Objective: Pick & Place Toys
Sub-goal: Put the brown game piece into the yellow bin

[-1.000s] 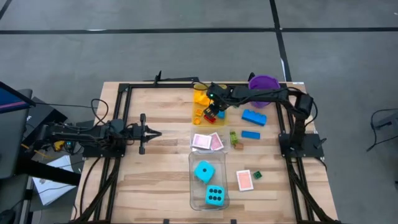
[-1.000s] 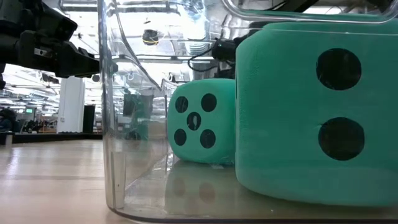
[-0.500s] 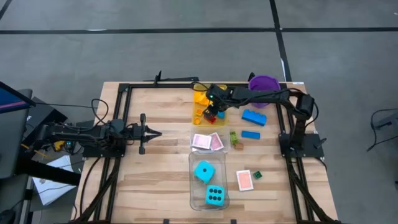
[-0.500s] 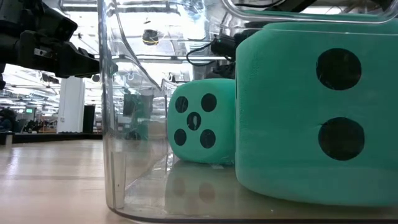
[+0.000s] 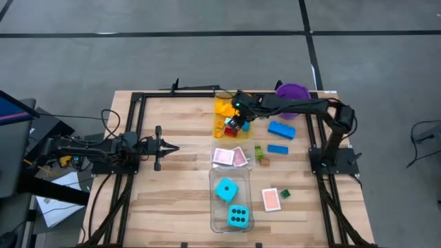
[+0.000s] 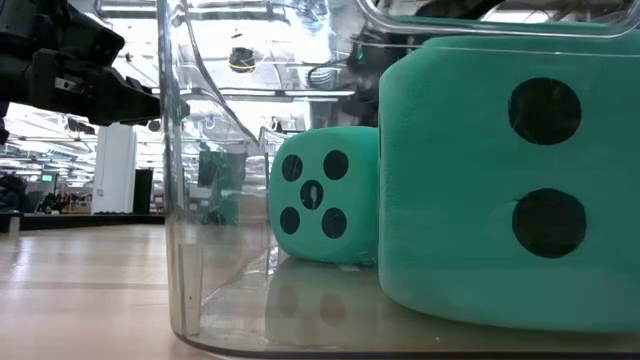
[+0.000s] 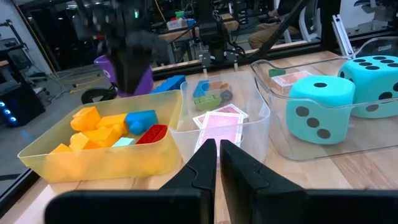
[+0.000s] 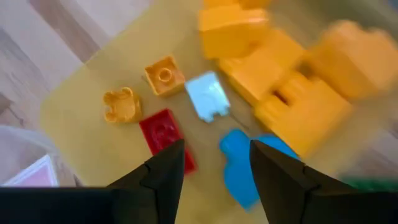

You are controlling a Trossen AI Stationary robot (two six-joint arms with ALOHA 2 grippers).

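Observation:
My right gripper is open and empty, pointing down over the yellow-tinted tray at the table's far middle. Under it in the tray lie a red brick, a blue brick, a pale blue piece, orange pieces and yellow bricks. Two cyan dice sit in a clear tray. Pink-backed cards lie in another clear tray. My left gripper is shut and waits at the table's left.
Two blue bricks, green bricks and a pink-backed card lie on the wooden table to the right of the trays. A purple bucket stands at the far right, behind the right arm.
My right gripper has risen a little above the yellow-tinted tray and hardly moved sideways.

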